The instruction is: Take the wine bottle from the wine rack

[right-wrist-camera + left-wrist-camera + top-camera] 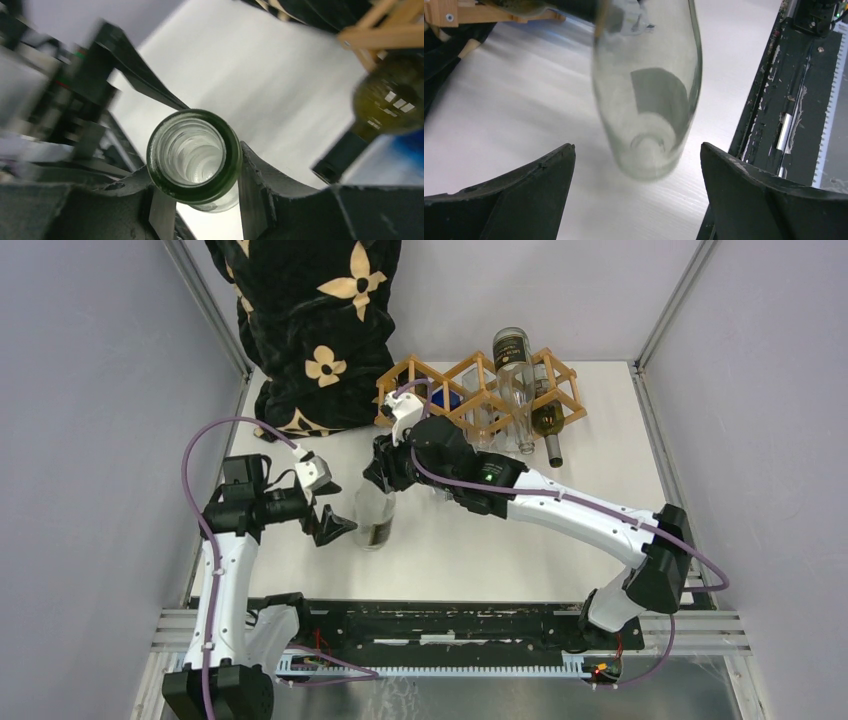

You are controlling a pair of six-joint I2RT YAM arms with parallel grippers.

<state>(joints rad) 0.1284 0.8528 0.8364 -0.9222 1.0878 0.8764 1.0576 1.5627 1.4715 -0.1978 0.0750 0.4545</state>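
Observation:
A clear glass wine bottle (375,520) is upright on or just above the white table, out of the wine rack (480,390). My right gripper (387,472) is shut on its neck from the side; in the right wrist view the green-rimmed mouth (194,155) sits between the fingers (265,185). My left gripper (335,525) is open, level with the bottle's lower body on its left. In the left wrist view the bottle (646,90) stands just ahead of the gap between the two spread fingers (539,185), not touching them. I cannot tell whether the base touches the table.
The rack holds a clear bottle (515,390), a dark green bottle (548,425) and something blue (445,400). A black bag with gold flowers (310,330) stands at the back left. A black rail (450,625) runs along the near edge.

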